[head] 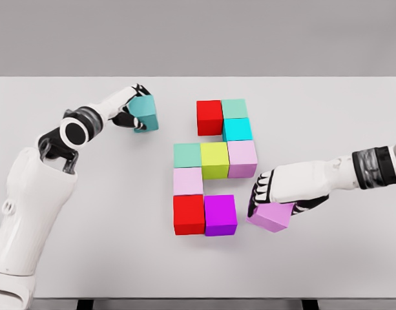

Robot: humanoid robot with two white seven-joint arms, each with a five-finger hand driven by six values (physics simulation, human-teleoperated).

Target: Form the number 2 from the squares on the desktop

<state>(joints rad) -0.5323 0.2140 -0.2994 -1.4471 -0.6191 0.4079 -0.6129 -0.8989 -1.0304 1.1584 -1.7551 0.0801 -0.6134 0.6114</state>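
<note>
- Squares for the number 2 lie mostly assembled mid-worktop (88, 258); two gaps seem left, the bottom-right end and the top-left end.
- Nearest, the right hand (275, 194) curls down over a tilted pink cube (272, 216), gripping it from above. The magenta cube (220, 215) sits just to that hand's left, with the red cube (189, 214) beyond it.
- Risk here: the pink cube hangs crooked, so lowering it could catch a corner on the magenta cube and shove the bottom row out of line.
- Risk too: the fingers (259, 194) reach toward the magenta side, so there may be no room to seat the cube flush before letting go.
- Farther off, the left hand (136, 110) is closed on a teal cube (146, 114), well apart from the figure, with the upper red cube (210, 117) to that hand's right.
- Sliding it in carelessly could push the top row sideways.
</note>
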